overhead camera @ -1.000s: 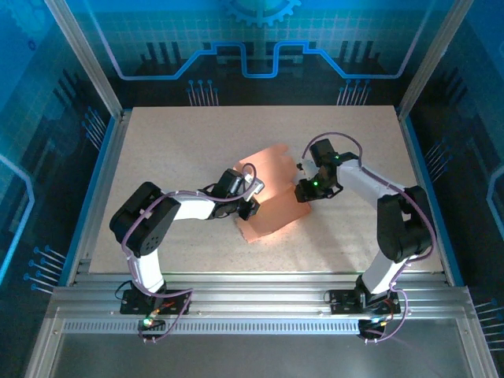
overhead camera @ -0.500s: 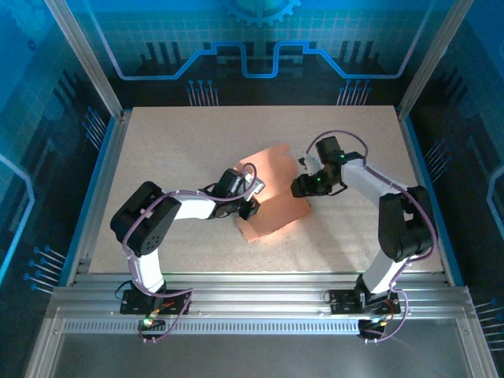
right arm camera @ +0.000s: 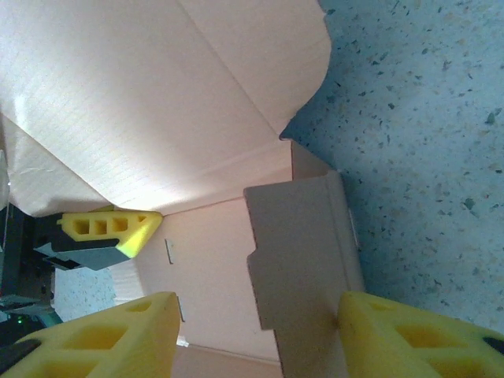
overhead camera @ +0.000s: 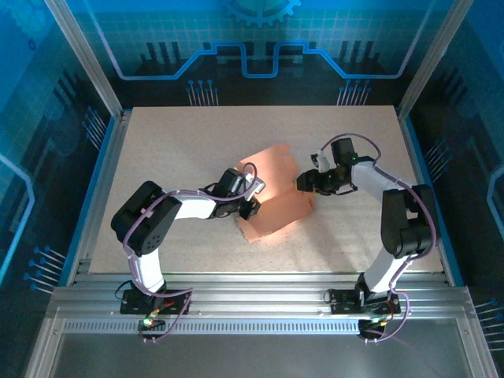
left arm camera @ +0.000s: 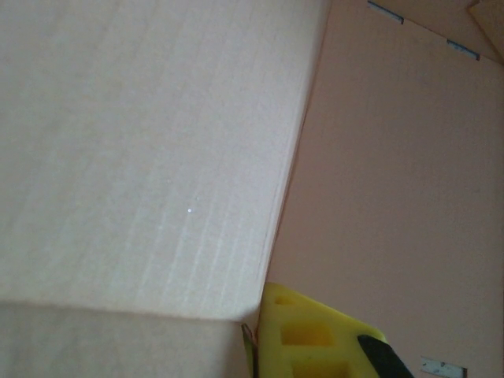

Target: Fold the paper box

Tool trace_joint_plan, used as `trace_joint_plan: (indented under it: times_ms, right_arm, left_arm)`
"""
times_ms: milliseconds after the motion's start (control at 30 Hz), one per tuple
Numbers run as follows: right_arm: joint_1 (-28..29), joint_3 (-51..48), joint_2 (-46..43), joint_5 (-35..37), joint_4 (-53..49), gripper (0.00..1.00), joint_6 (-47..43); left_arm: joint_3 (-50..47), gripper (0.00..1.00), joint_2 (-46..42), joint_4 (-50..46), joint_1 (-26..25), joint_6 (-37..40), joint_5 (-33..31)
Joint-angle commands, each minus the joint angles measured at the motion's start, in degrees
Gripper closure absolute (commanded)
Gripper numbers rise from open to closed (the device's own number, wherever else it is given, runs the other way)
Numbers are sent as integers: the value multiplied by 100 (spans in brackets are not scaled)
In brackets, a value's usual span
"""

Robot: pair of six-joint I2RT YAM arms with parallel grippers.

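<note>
The paper box (overhead camera: 276, 201) sits half-formed near the middle of the counter (overhead camera: 173, 150), with one broad panel lifted and the rest lying low. Your left hand (overhead camera: 250, 206) is clenched on the box's left edge, pinching the raised panel near its crease. From the right wrist you can see one of its yellow fingers (right arm camera: 110, 227) tucked under that panel. Your right hand (overhead camera: 303, 183) is at the box's right side, released. Its fingers are spread wide around a small notched side flap (right arm camera: 299, 252), which stands close against one finger and well clear of the other.

The step in hand looks like turning that side flap inward. Treat the left pinch as your anchor and hold it firm so the panel does not sag. Bring the right hand onto the flap near its crease, not its free tip, since thin card will likely buckle if pushed at the edge. Go slowly along the crease line, and watch that the box does not slide across the counter
</note>
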Motion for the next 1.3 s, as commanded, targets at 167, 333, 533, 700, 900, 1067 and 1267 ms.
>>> trace_joint_plan:
  times_ms: [167, 333, 533, 700, 900, 1067, 1267]
  right_arm:
    - [-125, -171, 336, -868, 492, 39, 132]
    - [-273, -453, 254, -1390, 953, 39, 416]
    - [-458, -753, 147, -1863, 1500, 37, 847]
    - [-511, -876, 172, -2124, 1806, 34, 1087]
    - [-621, -1010, 217, -2372, 2224, 31, 1561]
    - [-663, -985, 276, -2236, 2037, 39, 1559]
    - [-680, -889, 339, -2070, 1687, 49, 1320]
  left_arm:
    - [-55, 96, 244, -676, -42, -20, -15]
    - [-56, 96, 245, -685, -42, -15, -7]
    - [-28, 96, 275, -676, -39, -34, 24]
    - [-21, 96, 297, -681, -39, -32, 51]
    - [-12, 97, 306, -668, -46, -26, 56]
    - [0, 96, 310, -676, -39, -28, 72]
    - [23, 96, 305, -694, -41, -32, 71]
